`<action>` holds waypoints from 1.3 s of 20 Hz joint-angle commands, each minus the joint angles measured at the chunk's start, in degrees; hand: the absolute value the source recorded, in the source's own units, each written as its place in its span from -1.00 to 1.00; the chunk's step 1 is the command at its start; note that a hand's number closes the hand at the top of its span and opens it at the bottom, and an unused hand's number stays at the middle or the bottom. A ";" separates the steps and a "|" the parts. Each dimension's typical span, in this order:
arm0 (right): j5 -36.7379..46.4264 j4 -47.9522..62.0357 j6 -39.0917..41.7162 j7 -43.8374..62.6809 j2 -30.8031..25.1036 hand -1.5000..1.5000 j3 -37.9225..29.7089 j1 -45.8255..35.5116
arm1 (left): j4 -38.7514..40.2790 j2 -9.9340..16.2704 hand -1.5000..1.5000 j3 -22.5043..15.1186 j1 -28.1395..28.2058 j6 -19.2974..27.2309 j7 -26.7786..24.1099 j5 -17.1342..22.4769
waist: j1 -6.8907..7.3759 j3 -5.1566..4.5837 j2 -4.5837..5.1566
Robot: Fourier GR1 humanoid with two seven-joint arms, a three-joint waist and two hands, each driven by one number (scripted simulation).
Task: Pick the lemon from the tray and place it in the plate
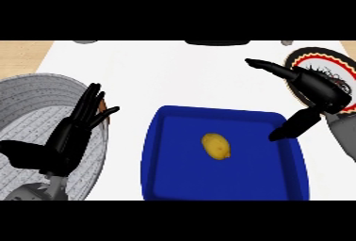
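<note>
While the lemon [216, 146] is lying free in the blue tray [161, 160], the right hand [316, 89], fingers spread and holding nothing, is hovering at its two o'clock; lower it squarely over the fruit before closing

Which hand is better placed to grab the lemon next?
The right hand: it hangs open at the blue rectangular tray's right rim, near the yellow lemon and patterned plate. The left hand rests open over the grey round pan.
</note>
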 commanded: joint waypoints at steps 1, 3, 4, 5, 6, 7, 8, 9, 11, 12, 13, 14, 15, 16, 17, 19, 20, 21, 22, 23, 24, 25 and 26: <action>4.57 0.31 3.91 0.91 -2.89 -1.00 4.00 -2.06 | 8.88 -0.84 0.00 -3.95 7.39 0.86 5.18 0.23 | -0.42 -2.03 1.06; 6.40 -0.03 3.14 3.29 -2.07 -1.00 5.04 -4.17 | 9.67 -0.10 0.00 -3.14 6.42 1.22 6.20 0.36 | -0.75 -2.04 1.01; 8.37 -1.30 2.42 4.38 -1.23 -1.00 7.26 -3.06 | 8.97 -0.63 0.00 -3.71 7.55 2.06 5.31 -0.30 | -0.99 -2.05 0.66; 8.73 -1.66 2.94 4.73 -1.19 -1.00 7.82 -3.25 | 9.97 -0.79 0.00 -2.68 5.71 2.28 6.41 0.64 | -1.92 -2.04 0.80; 9.31 -1.30 2.78 5.02 -0.93 -1.00 8.37 -2.78 | 10.31 0.22 0.00 -2.86 7.77 1.26 5.04 0.31 | -1.53 -2.07 0.87; 10.32 -2.20 2.23 6.18 1.03 -1.00 10.03 -3.16 | 10.51 -0.70 0.00 -3.24 6.19 1.97 5.73 0.28 | -1.96 -2.05 0.90; 10.53 -2.60 1.92 7.53 2.02 -1.00 10.31 -3.82 | 9.85 -1.31 0.00 -3.64 6.79 2.60 5.23 0.09 | -1.79 -2.05 0.69; 11.81 -2.28 0.95 7.77 2.95 -1.00 11.36 -3.15 | 9.21 -1.08 0.00 -3.85 7.17 2.95 5.53 -0.06 | -1.60 -1.99 0.71; 13.29 -2.21 0.39 8.83 3.27 -1.00 11.74 -4.32 | 10.32 -0.51 0.00 -3.18 6.86 2.46 5.37 0.36 | -1.90 -2.03 0.83; 13.16 -2.19 0.00 9.96 3.97 -1.00 11.68 -3.94 | 9.42 -0.44 0.00 -3.13 7.28 2.16 5.64 1.12 | -2.00 -2.02 0.65; 14.71 -2.19 -0.65 10.24 4.04 -1.00 12.78 -3.40 | 10.47 -0.77 0.00 -3.30 6.95 2.62 5.54 0.79 | -2.53 -2.01 0.85; 15.47 -1.54 -1.44 11.03 5.40 -1.00 13.42 -3.43 | 10.11 -0.11 0.00 -3.01 6.76 2.50 5.07 0.37 | -2.10 -1.99 0.86; 15.94 -2.06 -1.31 12.02 5.25 -1.00 13.98 -2.73 | 9.01 -0.77 0.00 -3.60 7.80 3.10 4.92 0.47 | -2.28 -1.99 0.56; 15.80 -2.10 0.03 13.49 5.71 -1.00 14.70 -3.32 | 9.40 0.51 0.00 -2.92 7.85 1.77 5.29 1.30 | -2.20 -2.05 0.64; 17.60 -0.03 -1.74 12.72 7.33 -1.00 16.06 -2.48 | 9.61 0.03 0.00 -2.55 6.87 2.06 5.47 1.76 | -1.70 -1.97 1.17; 16.28 -2.03 0.78 13.43 6.35 -1.00 16.18 -1.70 | 8.47 -0.34 0.00 -3.49 7.29 3.52 5.88 0.88 | -2.72 -1.95 0.51; 16.83 -0.95 0.62 14.47 7.86 -1.00 16.58 -3.13 | 9.40 0.08 0.00 -3.11 7.43 2.92 5.76 1.37 | -2.03 -1.99 0.88; 17.27 -3.18 0.34 14.34 8.09 -1.00 18.35 -0.17 | 10.15 0.19 0.00 -2.22 5.98 3.23 5.96 1.51 | -3.67 -1.97 0.63; 17.11 -2.87 -0.20 15.14 9.19 -1.00 18.20 -0.22 | 9.45 0.97 0.00 -2.68 7.58 2.73 6.26 1.72 | -3.01 -1.97 0.61; 17.89 -3.11 -0.25 16.19 9.81 -1.00 18.96 -0.37 | 9.18 1.56 0.00 -2.19 6.87 2.36 6.44 1.95 | -2.96 -1.97 0.54; 17.34 -2.91 0.58 14.82 7.98 -1.00 17.62 -1.02 | 9.90 -0.49 0.00 -3.68 7.73 3.40 5.29 1.39 | -3.28 -1.98 0.68; 17.97 -2.60 -0.74 15.17 9.80 -1.00 18.35 -0.40 | 9.02 -0.72 0.00 -4.22 8.36 3.90 4.51 0.73 | -2.70 -1.95 0.63; 18.80 -2.72 -1.25 15.61 10.29 -1.00 19.09 -0.02 | 9.37 0.78 0.00 -3.96 7.88 2.68 5.28 1.00 | -2.94 -1.94 0.68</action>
